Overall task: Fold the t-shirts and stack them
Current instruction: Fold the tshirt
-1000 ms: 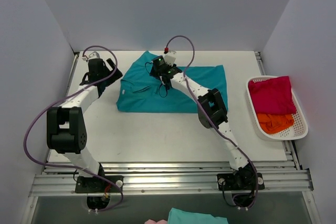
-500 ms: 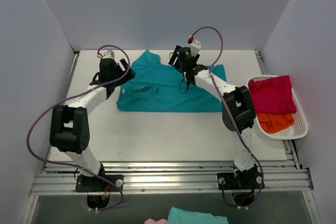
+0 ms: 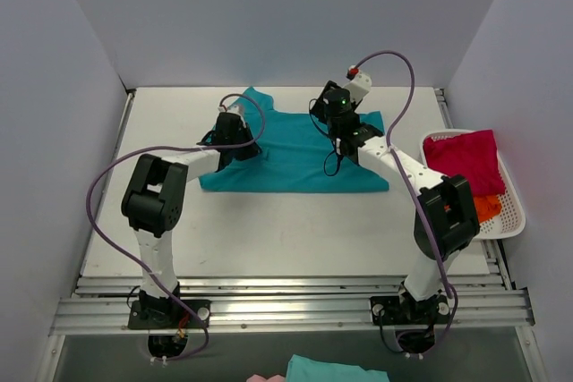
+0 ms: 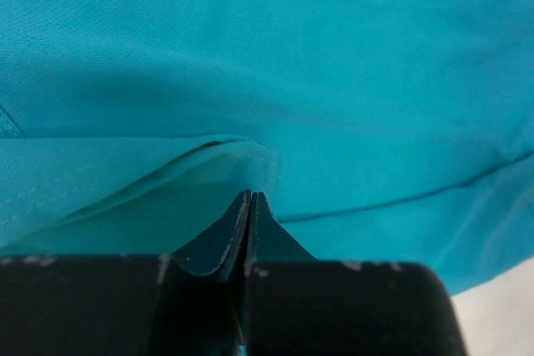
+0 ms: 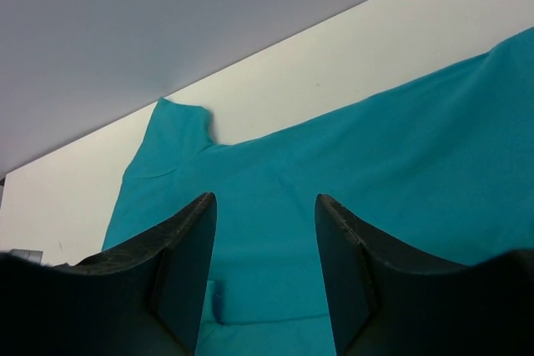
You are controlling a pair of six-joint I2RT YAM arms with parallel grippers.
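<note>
- Lying flat on the far half of the white table point(image 3: 269, 230), the teal t-shirt point(image 3: 295, 154) has one sleeve pointing toward the back wall
- Left pincer point(image 4: 252, 196) sits low on the shirt's left part, its fingers pressed together; the tips meet a raised fold of teal cloth, and they may be nipping it, though the wrist view does not make that plain
- Right pincer point(image 5: 263, 202) hangs above the shirt's far right part with its fingers spread and nothing between them
- White basket point(image 3: 515, 221) stands at the table's right edge, well apart from the teal shirt
- Inside it lies the crimson-pink t-shirt point(image 3: 464, 160), bunched, with the orange t-shirt point(image 3: 488, 207) just nearer, partly hidden by the right arm
</note>
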